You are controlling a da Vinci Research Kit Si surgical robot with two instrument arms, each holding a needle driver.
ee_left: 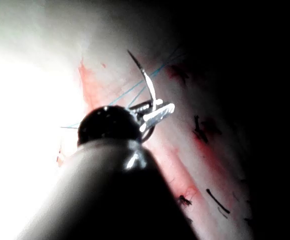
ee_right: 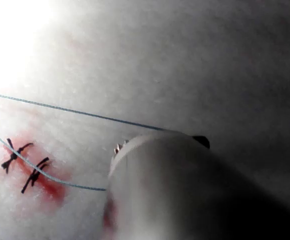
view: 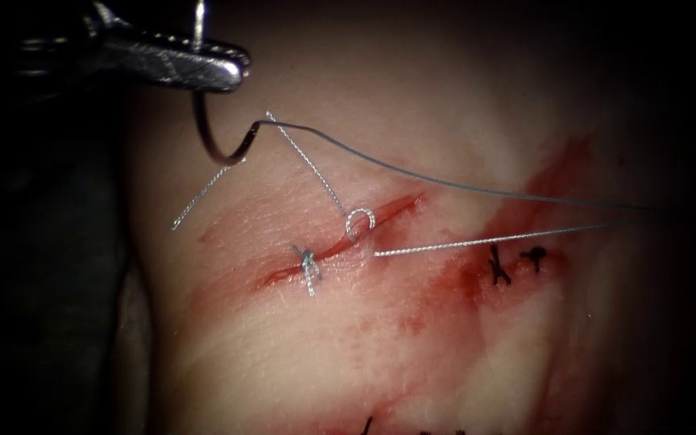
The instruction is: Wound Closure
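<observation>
The cut carries one tied blue stitch (view: 308,268); a loose loop (view: 359,221) remains untightened. Upper left, left gripper (view: 203,68) clamps the needle (view: 211,137) mid-curve, clear of tissue; right gripper's state unclear.

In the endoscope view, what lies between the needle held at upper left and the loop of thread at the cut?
Bare tissue, crossed by thread running from the loop up toward the needle in the left end effector; a loose thread end lies left.

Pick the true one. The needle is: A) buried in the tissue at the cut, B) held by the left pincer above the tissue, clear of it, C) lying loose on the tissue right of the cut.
B: the left pincer is shut on the needle along its curve, and the needle hangs off the tissue, up and left of the cut.
</observation>
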